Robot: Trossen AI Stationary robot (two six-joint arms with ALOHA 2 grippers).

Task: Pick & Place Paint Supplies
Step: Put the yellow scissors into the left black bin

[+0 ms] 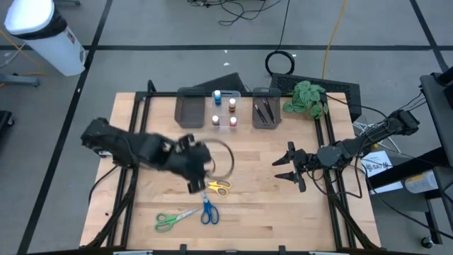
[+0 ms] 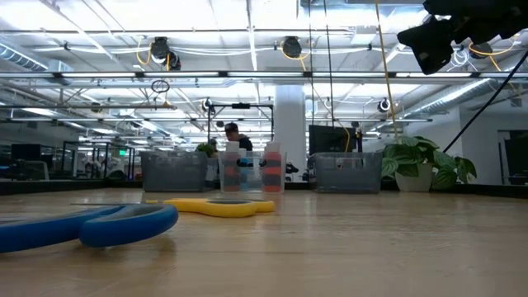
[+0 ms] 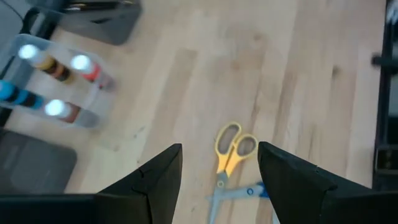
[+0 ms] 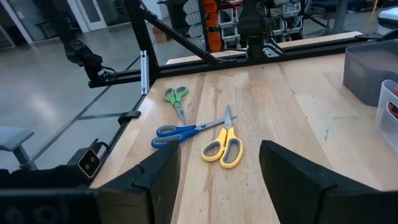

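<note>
Looks like the reach-in step: left gripper hangs spread and empty right above the yellow scissors, with blue scissors and green scissors nearby on the table. Next it probably needs to drop and pinch. Right gripper waits, spread, empty.
</note>
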